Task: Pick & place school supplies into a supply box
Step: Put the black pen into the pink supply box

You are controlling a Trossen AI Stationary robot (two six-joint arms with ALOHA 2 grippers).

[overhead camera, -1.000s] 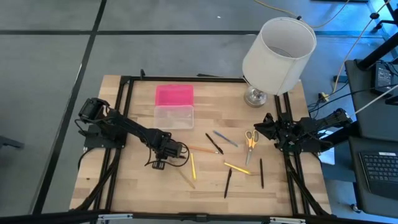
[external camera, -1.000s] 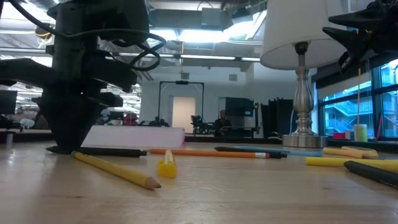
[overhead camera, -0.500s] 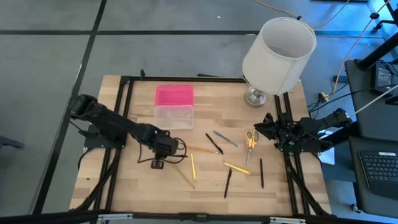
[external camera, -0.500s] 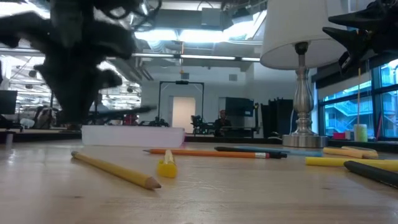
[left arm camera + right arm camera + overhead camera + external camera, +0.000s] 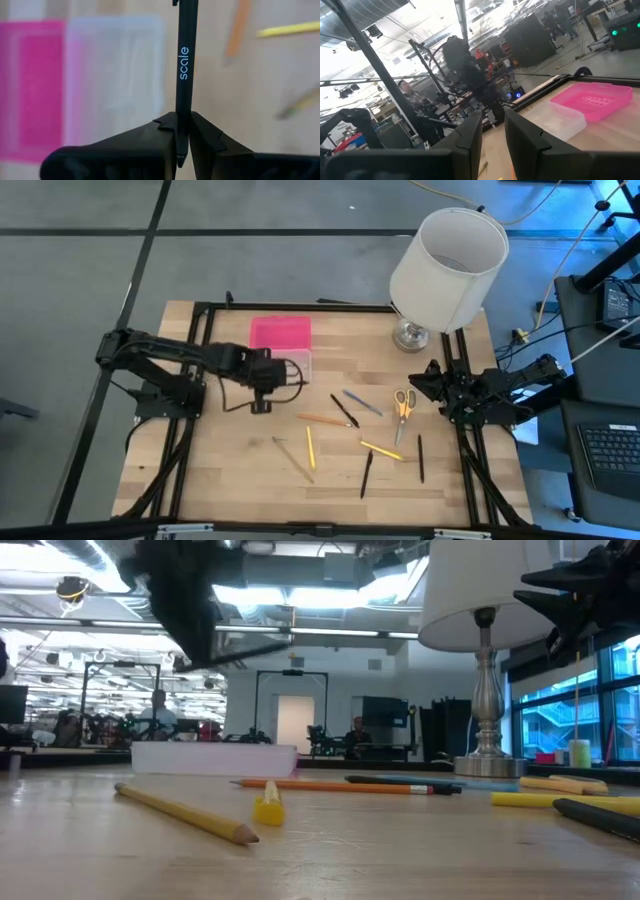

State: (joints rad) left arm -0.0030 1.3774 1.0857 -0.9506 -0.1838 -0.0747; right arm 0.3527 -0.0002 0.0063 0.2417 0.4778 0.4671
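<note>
The left gripper (image 5: 182, 142) pinches a black pen (image 5: 184, 75) near one end, so most of its length sticks out ahead of the fingers, which makes it easy to line up along the box. In the high view this gripper (image 5: 262, 370) hangs at the clear tray of the box (image 5: 296, 364), whose pink lid (image 5: 280, 332) lies folded open beyond it, so the tray is free to take things from above. The pen looks raised off the wood, though how high is hard to judge. The other pens, pencils and the scissors (image 5: 402, 403) lie scattered on the table (image 5: 200, 470) between the two arms, well apart from the box. The right gripper (image 5: 492, 131) waits at the table's right edge, fingers slightly apart and holding nothing, clear of the lamp (image 5: 447, 258).
</note>
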